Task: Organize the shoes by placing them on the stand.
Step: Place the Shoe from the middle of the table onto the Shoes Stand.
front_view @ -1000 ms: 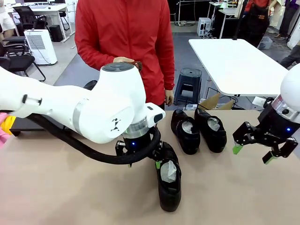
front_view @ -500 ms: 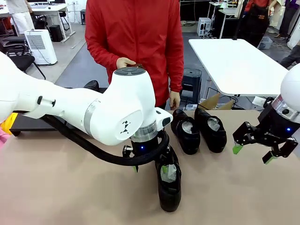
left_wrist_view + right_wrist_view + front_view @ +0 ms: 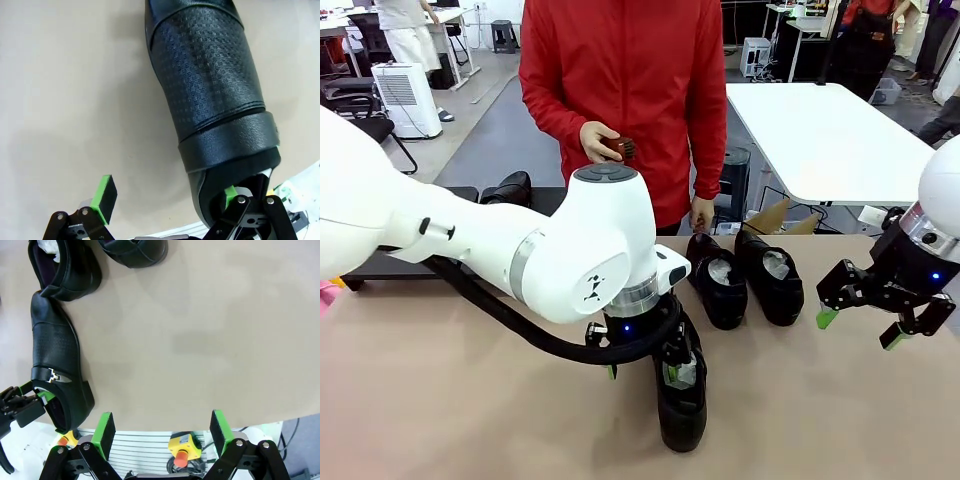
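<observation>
Left claw (image 3: 167,196) straddles the rim of the shoe (image 3: 210,90), bare table (image 3: 75,100) alongside.

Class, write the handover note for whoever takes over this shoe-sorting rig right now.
Left end effector: open, straddling the side wall of the near shoe, not yet closed.
Right end effector: open, hovering, empty.
Two more shoes lie side by side mid-table; one shoe appears to sit on the stand.
Left to do: grip and move three shoes to the stand.

Front faces person (image 3: 620,80) across table (image 3: 440,410), left wrist close above shoe (image 3: 210,100), right wrist shares it.
</observation>
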Tool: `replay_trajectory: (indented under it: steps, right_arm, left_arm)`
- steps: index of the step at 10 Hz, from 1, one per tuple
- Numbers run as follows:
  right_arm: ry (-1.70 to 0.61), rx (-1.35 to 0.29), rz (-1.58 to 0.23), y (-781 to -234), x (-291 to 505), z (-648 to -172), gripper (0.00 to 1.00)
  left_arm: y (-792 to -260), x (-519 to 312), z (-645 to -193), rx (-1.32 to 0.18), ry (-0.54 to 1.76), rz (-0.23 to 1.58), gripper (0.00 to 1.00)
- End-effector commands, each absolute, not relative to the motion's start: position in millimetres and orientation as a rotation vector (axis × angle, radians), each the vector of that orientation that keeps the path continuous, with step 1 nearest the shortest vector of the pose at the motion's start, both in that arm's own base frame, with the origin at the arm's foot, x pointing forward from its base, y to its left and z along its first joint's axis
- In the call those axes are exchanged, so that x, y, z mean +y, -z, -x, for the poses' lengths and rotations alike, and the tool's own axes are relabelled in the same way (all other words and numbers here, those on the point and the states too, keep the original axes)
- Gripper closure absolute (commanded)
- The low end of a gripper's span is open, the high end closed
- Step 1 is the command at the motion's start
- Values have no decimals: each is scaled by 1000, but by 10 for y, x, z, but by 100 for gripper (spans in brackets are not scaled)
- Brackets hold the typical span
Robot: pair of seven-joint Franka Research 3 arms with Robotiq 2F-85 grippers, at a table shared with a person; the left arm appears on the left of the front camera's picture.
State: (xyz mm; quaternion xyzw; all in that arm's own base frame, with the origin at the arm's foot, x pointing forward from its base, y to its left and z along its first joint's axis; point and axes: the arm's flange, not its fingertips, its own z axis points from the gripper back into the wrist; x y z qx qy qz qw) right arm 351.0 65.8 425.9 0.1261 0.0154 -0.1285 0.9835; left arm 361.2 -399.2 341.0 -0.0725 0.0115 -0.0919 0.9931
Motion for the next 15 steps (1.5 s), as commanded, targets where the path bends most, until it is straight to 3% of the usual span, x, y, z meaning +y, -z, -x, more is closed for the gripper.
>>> replay_trajectory:
  steps: [1,2,7,8,15]
  right_arm:
    - [241,26,-255,-4269,655,-3505,0]
    - [241,26,-255,-4269,655,-3505,0]
    - [241,26,-255,-4269,655,-3505,0]
    - [241,26,-255,-4269,655,-3505,0]
    - [241,26,-255,-4269,655,-3505,0]
  left_arm:
    - [-3318,-4070,-3633,3,177,123,0]
    - [-3302,-4089,-3622,2,194,110,6]
    - [-3345,-4108,-3563,-5,218,88,88]
    - [-3363,-4130,-3546,-18,231,85,100]
    - [-3565,-4074,-3491,9,262,62,100]
